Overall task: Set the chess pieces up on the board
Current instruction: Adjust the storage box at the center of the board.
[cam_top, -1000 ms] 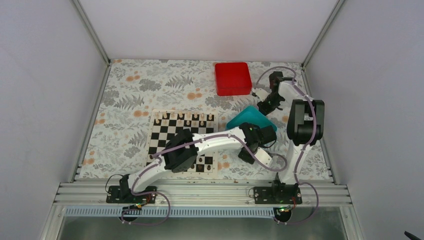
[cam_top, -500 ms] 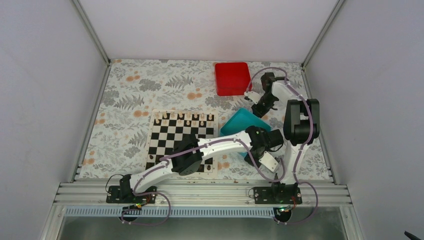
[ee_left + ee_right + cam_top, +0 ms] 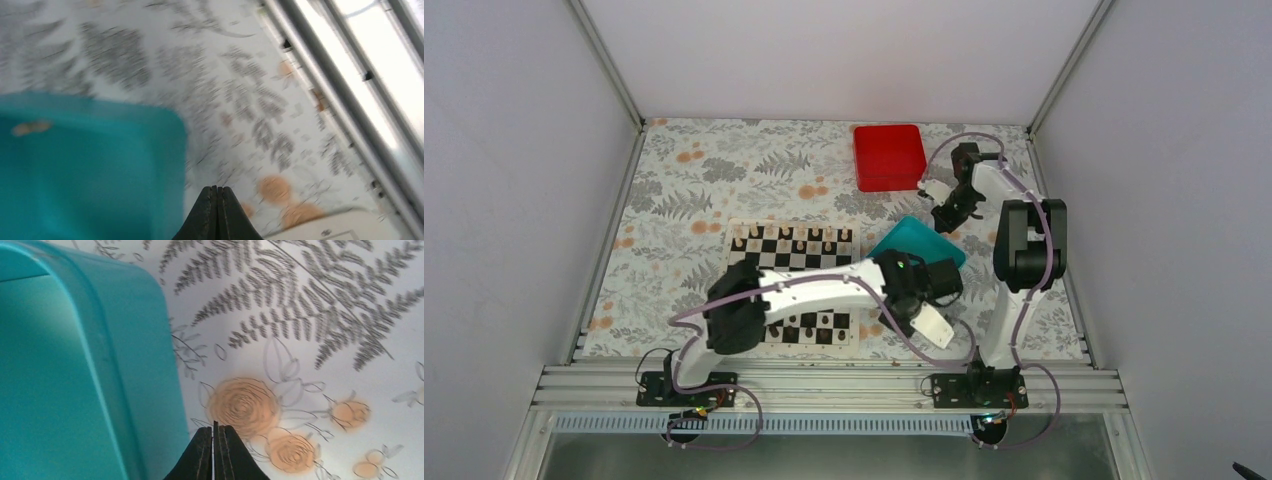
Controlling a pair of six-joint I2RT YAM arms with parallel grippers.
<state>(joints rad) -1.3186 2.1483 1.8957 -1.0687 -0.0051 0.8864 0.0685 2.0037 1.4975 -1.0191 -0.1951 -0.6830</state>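
The black-and-white board [image 3: 754, 262] lies left of centre, partly under my left arm. Pale chess pieces [image 3: 795, 236] stand along its far row and dark pieces [image 3: 816, 326] along its near row. One pale piece [image 3: 31, 128] lies blurred inside the teal tray [image 3: 916, 243]. My left gripper [image 3: 952, 283] reaches across the board to the tray's near left side; in the left wrist view it [image 3: 216, 189] is shut and empty beside the tray [image 3: 85, 165]. My right gripper [image 3: 942, 220] is at the tray's far edge; in the right wrist view it [image 3: 215, 427] is shut and empty beside the tray [image 3: 75, 380].
A red box [image 3: 889, 157] sits at the back, just beyond my right gripper. The floral cloth [image 3: 684, 190] covers the table. The metal rail [image 3: 824, 382] runs along the near edge and shows in the left wrist view [image 3: 350, 85].
My left arm's elbow has swung left over the board and its gripper has moved right, then back left beside the tray. The tray has shifted slightly left. My right gripper has moved a little.
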